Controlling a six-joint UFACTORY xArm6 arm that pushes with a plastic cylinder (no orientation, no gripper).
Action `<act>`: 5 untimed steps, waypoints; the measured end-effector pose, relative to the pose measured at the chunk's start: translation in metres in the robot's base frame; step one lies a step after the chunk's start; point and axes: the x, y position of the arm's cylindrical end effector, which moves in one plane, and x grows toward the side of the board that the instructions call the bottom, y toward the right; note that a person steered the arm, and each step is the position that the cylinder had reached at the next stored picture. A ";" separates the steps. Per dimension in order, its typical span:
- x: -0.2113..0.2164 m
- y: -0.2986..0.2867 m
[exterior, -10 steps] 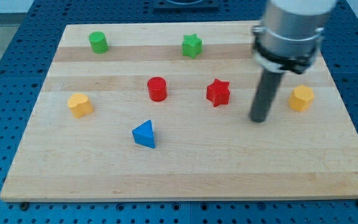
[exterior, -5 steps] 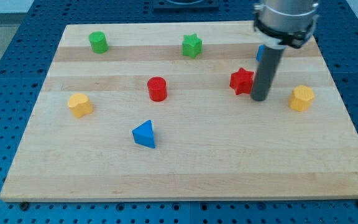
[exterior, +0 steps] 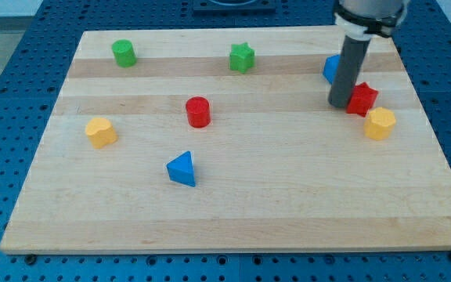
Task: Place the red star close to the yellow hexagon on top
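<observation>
Gripperless, upright rod; my tip touches the red star's left side, above yellow hexagon.

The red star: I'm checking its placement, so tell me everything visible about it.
The red star is a small, matte, solid-looking block lying flat near the board's right edge. My tip is against its left side, hiding part of it. The yellow hexagon sits just below-right, touching or nearly so. A blue block lies up-left.
</observation>
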 end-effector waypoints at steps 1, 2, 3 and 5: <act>-0.031 -0.006; -0.063 0.004; -0.061 0.036; -0.025 0.039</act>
